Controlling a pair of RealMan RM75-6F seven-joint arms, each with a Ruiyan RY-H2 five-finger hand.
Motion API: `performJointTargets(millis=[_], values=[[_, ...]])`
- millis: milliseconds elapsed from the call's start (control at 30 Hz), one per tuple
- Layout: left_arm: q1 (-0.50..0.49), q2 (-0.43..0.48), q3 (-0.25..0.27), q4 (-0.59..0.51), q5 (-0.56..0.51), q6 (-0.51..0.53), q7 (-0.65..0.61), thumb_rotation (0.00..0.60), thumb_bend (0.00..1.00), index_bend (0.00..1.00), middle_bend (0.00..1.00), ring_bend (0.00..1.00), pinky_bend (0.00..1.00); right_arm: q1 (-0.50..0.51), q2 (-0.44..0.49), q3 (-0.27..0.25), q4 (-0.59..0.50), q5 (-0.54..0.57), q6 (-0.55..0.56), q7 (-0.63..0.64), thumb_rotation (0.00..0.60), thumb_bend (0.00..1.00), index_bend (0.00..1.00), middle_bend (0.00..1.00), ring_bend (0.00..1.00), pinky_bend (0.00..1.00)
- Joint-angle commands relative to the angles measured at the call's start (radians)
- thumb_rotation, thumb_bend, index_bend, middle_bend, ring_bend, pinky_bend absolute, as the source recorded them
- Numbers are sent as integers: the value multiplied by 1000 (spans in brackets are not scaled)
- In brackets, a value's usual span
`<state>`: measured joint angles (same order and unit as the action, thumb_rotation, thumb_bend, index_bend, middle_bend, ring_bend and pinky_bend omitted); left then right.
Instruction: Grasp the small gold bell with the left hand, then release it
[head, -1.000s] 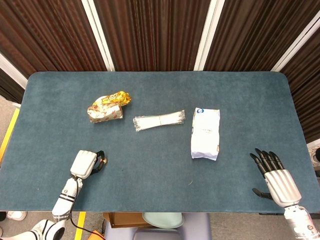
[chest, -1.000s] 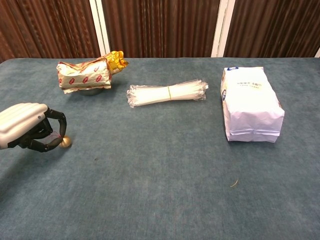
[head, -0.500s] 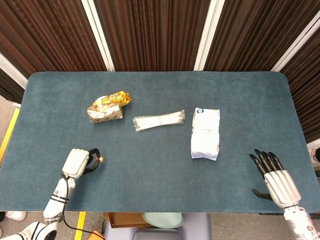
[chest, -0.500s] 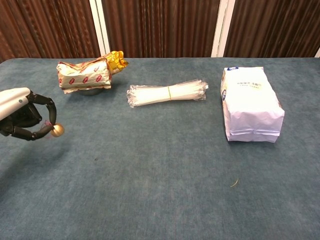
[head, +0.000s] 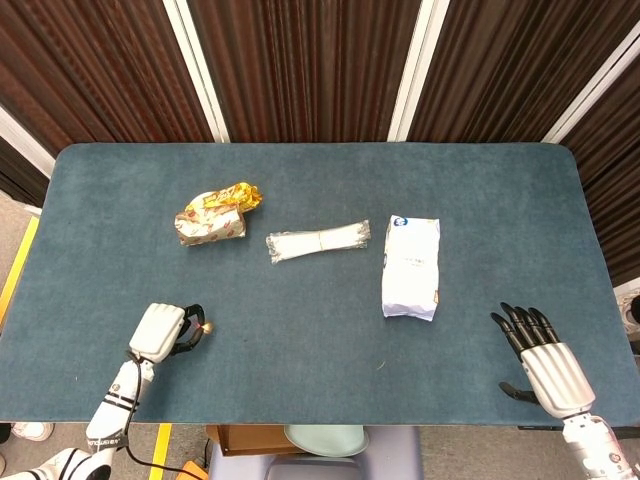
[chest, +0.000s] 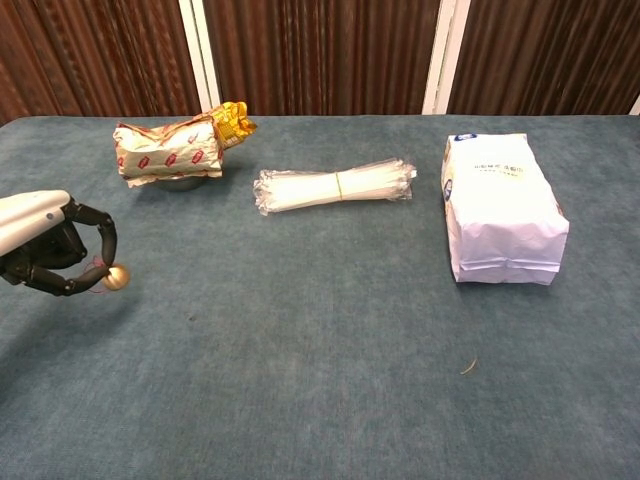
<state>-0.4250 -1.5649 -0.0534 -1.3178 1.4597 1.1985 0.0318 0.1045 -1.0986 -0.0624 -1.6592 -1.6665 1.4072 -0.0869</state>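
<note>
Raised a little since earlier, the left robot hand (chest: 45, 255) has lifted the bell (chest: 117, 277) up off the worktop (chest: 320, 350), pinched at its fingertips (chest: 100, 262) near the front left edge. The bell is clear of the cloth. If the fingers part while it hangs clear, the round bell may roll, perhaps off the near edge. The right robot hand (head: 545, 360) rests far off, fingers spread, holding nothing.
</note>
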Motion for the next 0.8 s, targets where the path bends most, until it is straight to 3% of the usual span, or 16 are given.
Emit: performJointTargets(millis=[33, 300, 567, 633, 700, 800], values=[[-3, -9, 2, 29, -8, -12, 11, 600, 511, 709, 1000, 1000, 1000, 0, 0, 2, 0, 6, -3, -1, 600, 212, 0, 0, 0, 0], [-8, -44, 8, 86, -11, -27, 21, 600, 513, 681, 1000, 1000, 1000, 2, -1, 3, 0, 9, -6, -4, 600, 212, 0, 0, 0, 0], [-12, -51, 18, 104, -18, -55, 23, 600, 485, 479, 1000, 982, 1000, -1, 0, 6, -1, 14, 2, 2, 600, 212, 0, 0, 0, 0], [-13, -47, 19, 99, -20, -60, 26, 600, 462, 351, 987, 971, 999, -2, 0, 7, -1, 13, 4, 3, 600, 212, 0, 0, 0, 0], [-10, -40, 18, 87, -17, -49, 29, 600, 439, 152, 960, 957, 993, -2, 0, 6, -1, 12, 5, 4, 600, 212, 0, 0, 0, 0], [3, -19, 18, 58, 1, -6, 29, 600, 419, 5, 936, 946, 985, -3, 1, 7, -1, 13, 5, 5, 600, 212, 0, 0, 0, 0]])
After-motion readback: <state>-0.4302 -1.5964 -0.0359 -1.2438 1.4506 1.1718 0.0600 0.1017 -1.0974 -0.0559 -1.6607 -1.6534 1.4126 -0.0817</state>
